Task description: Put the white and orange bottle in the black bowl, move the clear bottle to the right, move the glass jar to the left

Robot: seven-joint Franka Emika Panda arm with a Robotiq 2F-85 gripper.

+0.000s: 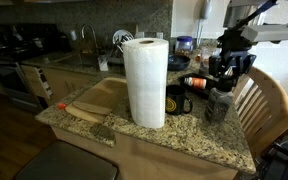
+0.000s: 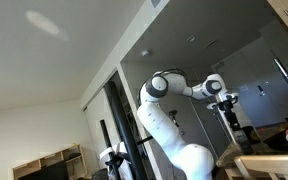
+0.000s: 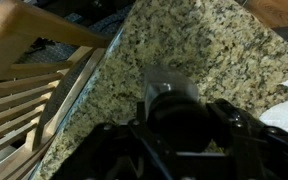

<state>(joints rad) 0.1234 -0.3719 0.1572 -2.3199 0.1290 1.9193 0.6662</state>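
**Claw over the clear bottle by the chair**

The claw [image 1: 218, 98] is a little way above the counter [image 1: 184, 135], pointing straight at the stone, and the clear bottle [image 1: 217, 108] stands upright between its fingers. From the wrist, the claw [image 3: 170, 112] fills the bottom of the picture and the bottle [image 3: 164, 84] shows as a grey block with its dark cap [image 3: 170, 104] on top, right in the gap. Whether the fingers are squeezing it or only flanking it, I cannot tell. What is in the bottle does not show.

Just beside the claw, past the counter edge, there is the wooden chair [image 1: 259, 100], also seen from the wrist [image 3: 29, 70]. On the other side sits a black mug [image 1: 179, 102], its inside hidden. Behind the mug the white and orange bottle [image 1: 191, 82] lies on its side among dark shapes; it is too small to tell whether one of them holds it. Further along stands the towel roll [image 1: 144, 82], upright, and beyond it a wooden board [image 1: 84, 110] near the far corner.

The low exterior view shows the white arm [image 2: 174, 125] reaching across with the claw [image 2: 227, 105] hanging down.
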